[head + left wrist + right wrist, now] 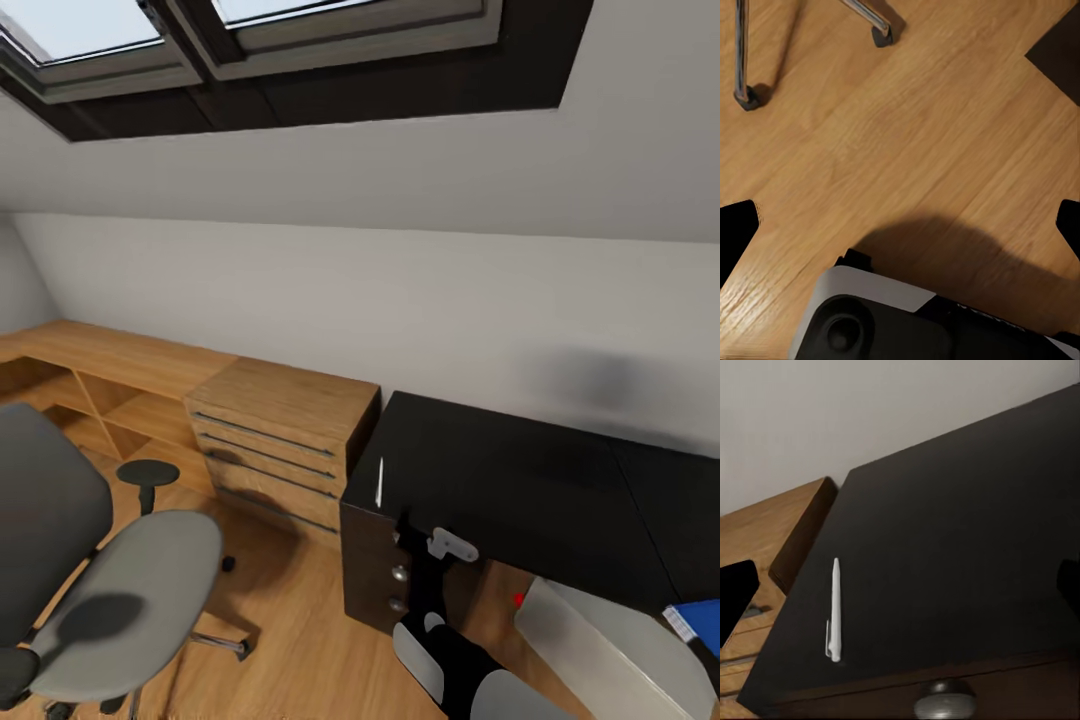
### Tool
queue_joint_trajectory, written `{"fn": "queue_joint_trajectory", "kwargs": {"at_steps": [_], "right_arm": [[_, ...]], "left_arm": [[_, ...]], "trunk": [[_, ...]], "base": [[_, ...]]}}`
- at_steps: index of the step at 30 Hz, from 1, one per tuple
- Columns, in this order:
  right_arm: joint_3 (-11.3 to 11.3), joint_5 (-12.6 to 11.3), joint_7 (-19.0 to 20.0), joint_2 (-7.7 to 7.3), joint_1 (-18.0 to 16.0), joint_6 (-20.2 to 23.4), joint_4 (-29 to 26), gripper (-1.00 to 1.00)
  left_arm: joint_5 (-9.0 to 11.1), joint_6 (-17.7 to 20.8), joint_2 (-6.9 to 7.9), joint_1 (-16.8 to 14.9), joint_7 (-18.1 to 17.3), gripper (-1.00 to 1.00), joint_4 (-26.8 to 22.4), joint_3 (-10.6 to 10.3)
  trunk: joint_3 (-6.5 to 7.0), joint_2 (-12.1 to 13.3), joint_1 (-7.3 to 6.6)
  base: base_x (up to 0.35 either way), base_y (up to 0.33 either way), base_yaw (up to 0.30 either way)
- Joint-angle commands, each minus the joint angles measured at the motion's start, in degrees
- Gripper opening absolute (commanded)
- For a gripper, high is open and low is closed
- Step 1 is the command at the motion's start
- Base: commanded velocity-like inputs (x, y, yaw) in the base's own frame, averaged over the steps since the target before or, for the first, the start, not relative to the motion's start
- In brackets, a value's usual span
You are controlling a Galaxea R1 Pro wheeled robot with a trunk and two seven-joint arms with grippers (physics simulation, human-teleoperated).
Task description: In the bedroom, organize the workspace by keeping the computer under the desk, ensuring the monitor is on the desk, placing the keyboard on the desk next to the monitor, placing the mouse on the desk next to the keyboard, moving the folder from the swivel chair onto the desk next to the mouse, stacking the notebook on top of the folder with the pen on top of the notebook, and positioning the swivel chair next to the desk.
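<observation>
Lying flat near the black counter's (960,547) left edge, the white pen (834,610) sits between and ahead of the right jaws, untouched. Both jaw pairs stand wide apart, holding nothing; the left pair hangs over wood floor (915,127) near chair casters (748,97).

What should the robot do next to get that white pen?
Probably lower the right hand onto the pen. The pen lies flat near the desk's left edge, and the open fingers sit either side of the view, above it, with nothing held.
</observation>
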Motion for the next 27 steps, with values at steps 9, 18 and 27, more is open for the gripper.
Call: {"fn": "queue_joint_trajectory", "kwargs": {"at_steps": [9, 18, 27], "right_arm": [[0.5, -0.1, -0.3, 0.0, -1.1, -0.1, 2.1, 1.0], [0.3, -0.3, -0.3, 0.0, -2.1, -0.8, 3.2, 1.0], [3.2, 3.8, 3.7, 0.0, -2.0, -10.4, 1.6, 1.0]], "left_arm": [[0.4, 0.0, 0.04, 0.0, 0.4, 1.0, -0.1, -0.2], [0.4, -0.1, -0.03, 0.0, 0.4, 1.0, -0.1, -0.2], [0.4, -0.1, -0.17, 0.0, 0.4, 1.0, -0.1, -0.2]], "trunk": [[-0.06, -0.1, 0.01], [-0.08, -0.1, 0.01], [-0.15, -0.1, 0.01]], "base": [[0.0, 0.0, 0.294], [0.0, 0.0, 0.292], [0.0, 0.0, 0.087]]}}
